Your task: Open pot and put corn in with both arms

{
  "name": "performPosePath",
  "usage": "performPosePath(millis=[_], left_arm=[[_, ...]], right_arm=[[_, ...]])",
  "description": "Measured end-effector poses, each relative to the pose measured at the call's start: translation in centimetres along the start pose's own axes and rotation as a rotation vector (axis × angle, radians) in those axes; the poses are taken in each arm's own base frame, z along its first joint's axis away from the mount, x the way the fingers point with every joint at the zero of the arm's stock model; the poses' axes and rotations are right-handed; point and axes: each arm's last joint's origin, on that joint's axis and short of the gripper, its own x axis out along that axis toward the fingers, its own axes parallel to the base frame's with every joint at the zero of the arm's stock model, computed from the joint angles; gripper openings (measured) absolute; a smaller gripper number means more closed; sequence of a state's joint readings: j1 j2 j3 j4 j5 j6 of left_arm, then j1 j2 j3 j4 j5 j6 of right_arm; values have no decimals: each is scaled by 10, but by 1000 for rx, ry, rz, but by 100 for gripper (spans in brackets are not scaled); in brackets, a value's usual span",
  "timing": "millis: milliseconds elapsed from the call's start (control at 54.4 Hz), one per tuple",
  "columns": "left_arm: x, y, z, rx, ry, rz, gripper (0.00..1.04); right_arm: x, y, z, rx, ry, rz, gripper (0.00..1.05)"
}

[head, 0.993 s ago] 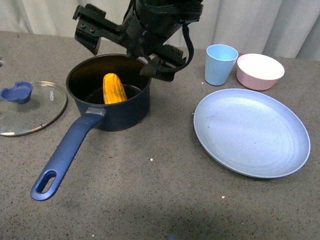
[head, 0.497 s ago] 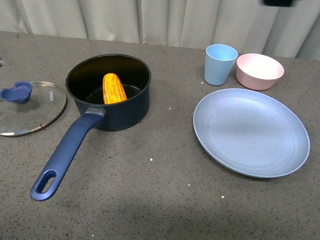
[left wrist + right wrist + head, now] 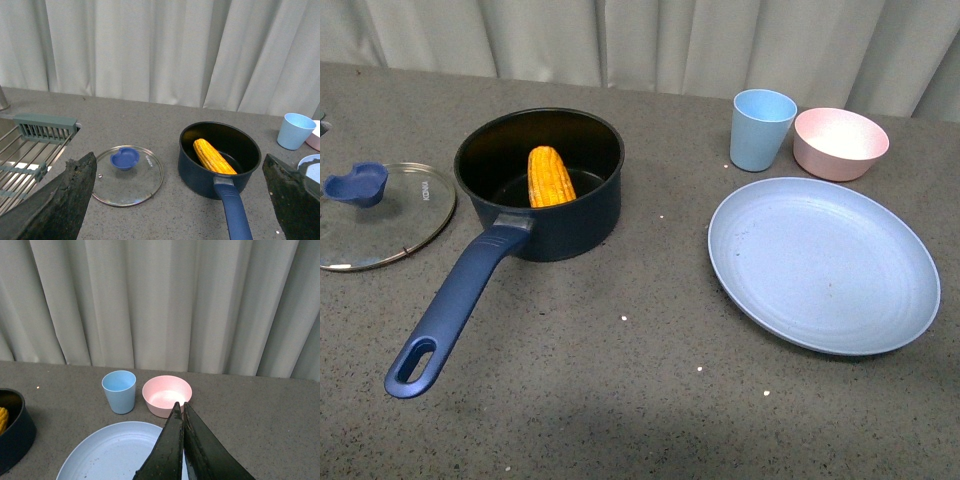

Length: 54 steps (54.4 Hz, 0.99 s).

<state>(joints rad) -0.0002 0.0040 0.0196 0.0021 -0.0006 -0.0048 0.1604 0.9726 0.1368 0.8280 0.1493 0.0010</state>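
Dark navy-blue round saucepan (image 3: 539,190) uncovered on grey table (image 3: 620,380); yellow-orange corn cob (image 3: 550,177) inside. My left gripper (image 3: 180,200) spread wide, my right gripper (image 3: 181,427) pinched closed, empty. Only left wrist view shows dish rack (image 3: 30,150), cut off.

So the big change: a second ago a black arm with its end effector was hanging right over the pot (image 3: 540,185) in the front view, covering the back rim. Half a second ago only a small black bit was left at the top right edge, and now even that's gone, so no arm shows in the front view at all. With it out of the way, the pot's whole rim and the corn (image 3: 551,177) inside are in plain sight.
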Motion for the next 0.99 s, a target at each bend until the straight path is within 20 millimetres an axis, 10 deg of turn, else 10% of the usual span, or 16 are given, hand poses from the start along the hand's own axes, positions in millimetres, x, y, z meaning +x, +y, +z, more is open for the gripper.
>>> performPosePath(millis=[993], left_arm=[[0,0,0,0,0,0,98]], right_arm=[[-54,-23,-12,1,-14,-10,1]])
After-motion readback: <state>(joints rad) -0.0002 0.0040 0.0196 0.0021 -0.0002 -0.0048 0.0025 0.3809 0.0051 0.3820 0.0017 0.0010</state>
